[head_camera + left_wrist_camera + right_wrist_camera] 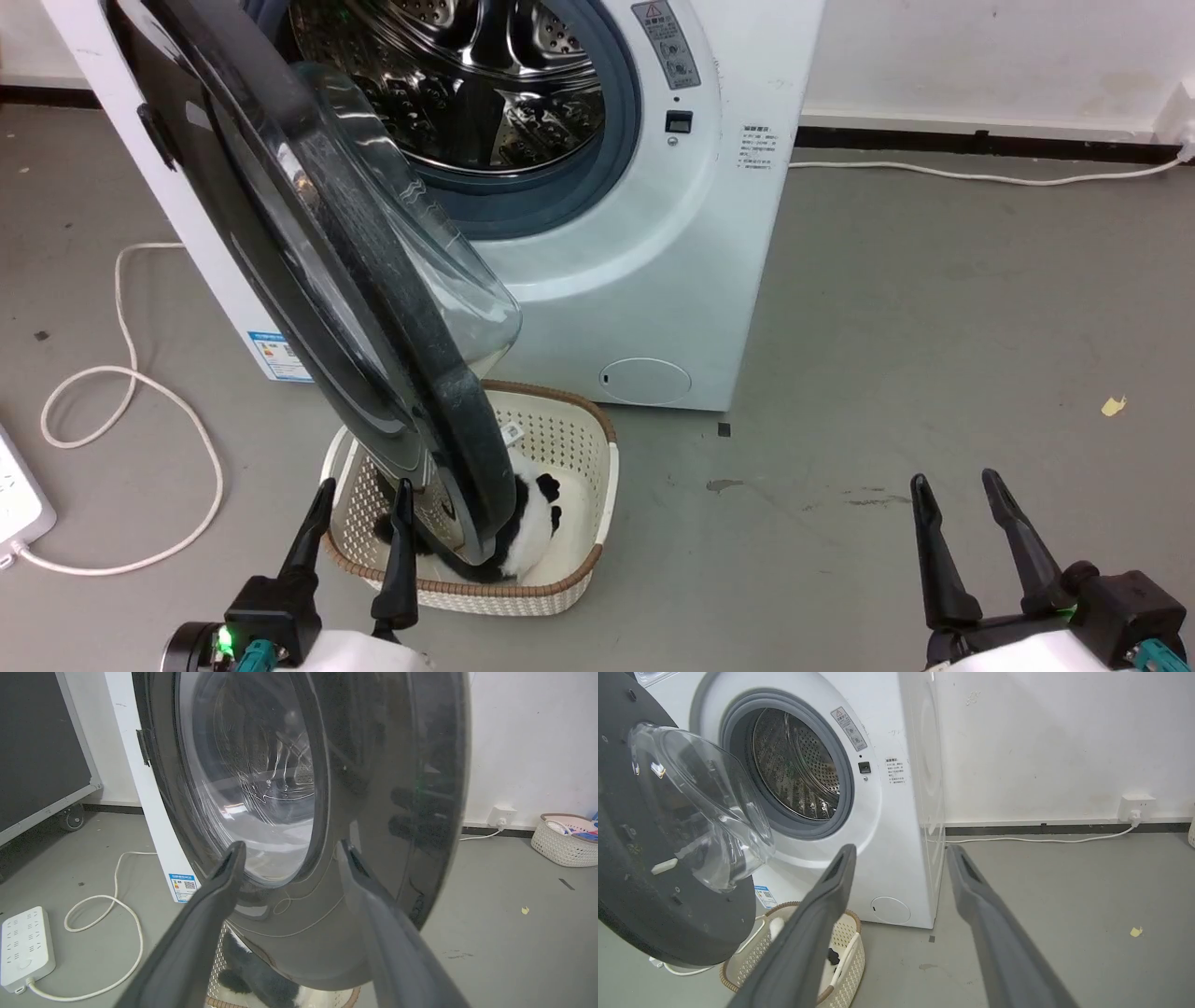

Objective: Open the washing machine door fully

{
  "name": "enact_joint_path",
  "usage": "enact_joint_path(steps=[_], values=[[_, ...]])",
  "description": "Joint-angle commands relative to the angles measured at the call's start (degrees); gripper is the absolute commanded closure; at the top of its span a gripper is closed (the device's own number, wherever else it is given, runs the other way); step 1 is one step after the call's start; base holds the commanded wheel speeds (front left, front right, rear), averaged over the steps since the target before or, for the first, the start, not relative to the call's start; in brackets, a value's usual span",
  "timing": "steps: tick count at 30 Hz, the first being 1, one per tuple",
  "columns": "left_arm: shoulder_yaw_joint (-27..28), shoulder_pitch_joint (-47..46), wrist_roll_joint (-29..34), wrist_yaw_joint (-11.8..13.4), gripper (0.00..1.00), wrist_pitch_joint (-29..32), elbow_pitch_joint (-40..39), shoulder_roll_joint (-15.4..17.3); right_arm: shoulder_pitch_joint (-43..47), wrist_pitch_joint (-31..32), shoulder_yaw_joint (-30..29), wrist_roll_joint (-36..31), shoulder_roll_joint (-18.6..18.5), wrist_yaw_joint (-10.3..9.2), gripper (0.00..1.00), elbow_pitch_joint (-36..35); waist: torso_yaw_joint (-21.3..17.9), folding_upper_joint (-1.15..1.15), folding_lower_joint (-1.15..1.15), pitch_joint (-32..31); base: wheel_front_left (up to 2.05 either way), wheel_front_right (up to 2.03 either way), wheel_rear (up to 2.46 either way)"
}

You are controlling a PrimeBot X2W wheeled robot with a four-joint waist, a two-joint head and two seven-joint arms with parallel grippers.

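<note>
Since the door (308, 280) stands only part-swung from the machine (653, 280), the left gripper (365, 487) spread empty near its outer face and the right gripper (954, 478) spread empty over open floor, a wider swing is judged needed.

Grey floor (934, 327) bears the washing machine (653, 233), a cream basket (569, 431) before it, a looped cable (121, 313), a power strip (17, 495).
</note>
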Motion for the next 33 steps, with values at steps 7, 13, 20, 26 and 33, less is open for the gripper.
enact_joint_path(steps=[7,13,20,26,33], values=[[1.11,-0.08,0.12,0.33,1.00,-0.32,-3.26,0.20,0.04,-0.25,0.02,0.87,0.27,-0.04,0.00,-0.42,-0.29,0.00,0.00,0.11,0.00,0.00,0.00],[4.69,-2.83,-1.25,3.19,1.00,-0.32,-10.18,0.02,-0.38,-0.25,-0.22,0.96,0.28,-0.04,0.00,-1.12,-0.31,0.00,0.00,0.46,0.00,0.00,0.00],[8.61,-8.72,-3.51,4.58,1.00,-0.32,-20.54,0.10,-0.50,-0.26,0.14,0.39,0.28,-0.04,0.00,-1.28,-0.78,0.00,0.00,0.65,0.00,0.00,0.00],[6.70,-12.99,-1.01,4.39,1.00,0.61,-29.07,0.89,-0.52,-0.26,0.14,-0.30,0.28,-0.04,0.00,-1.26,-1.36,0.00,0.00,0.87,0.00,0.00,0.00],[-2.23,-15.18,1.38,2.14,1.00,7.23,-31.76,0.86,-0.84,-0.26,0.77,-1.44,0.28,-0.04,0.00,-0.94,-1.49,0.00,0.00,2.02,0.00,0.00,0.00]])
